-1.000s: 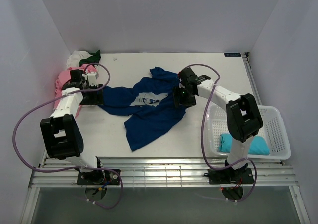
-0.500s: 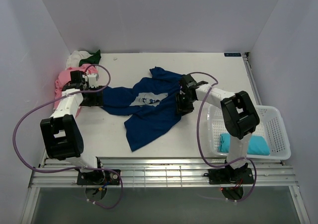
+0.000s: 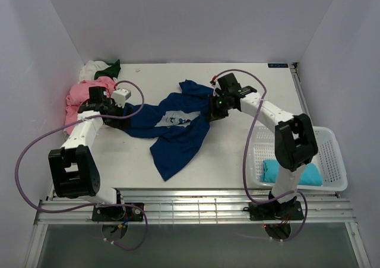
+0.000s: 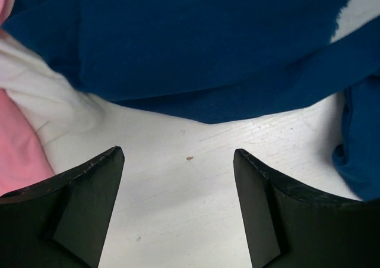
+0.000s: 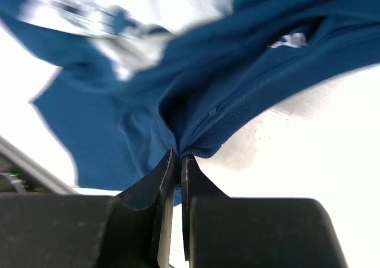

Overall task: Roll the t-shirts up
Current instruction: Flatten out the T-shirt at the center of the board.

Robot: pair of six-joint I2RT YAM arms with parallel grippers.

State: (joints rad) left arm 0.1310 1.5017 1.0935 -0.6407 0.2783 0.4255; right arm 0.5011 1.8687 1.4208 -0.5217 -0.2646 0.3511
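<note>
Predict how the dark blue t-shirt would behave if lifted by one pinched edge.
Probably floppy: the dark blue t-shirt lies crumpled in folds. It would likely hang and bunch, since cloth gathers where the right hand pinches its edge. The thin cloth suggests it is light.

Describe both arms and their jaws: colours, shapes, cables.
The left arm and right arm match: white tubular links, bulky black joint housings. A purple cable loops along each. The jaws are black, flat-faced wedges. A green light glows at the right wrist.
</note>
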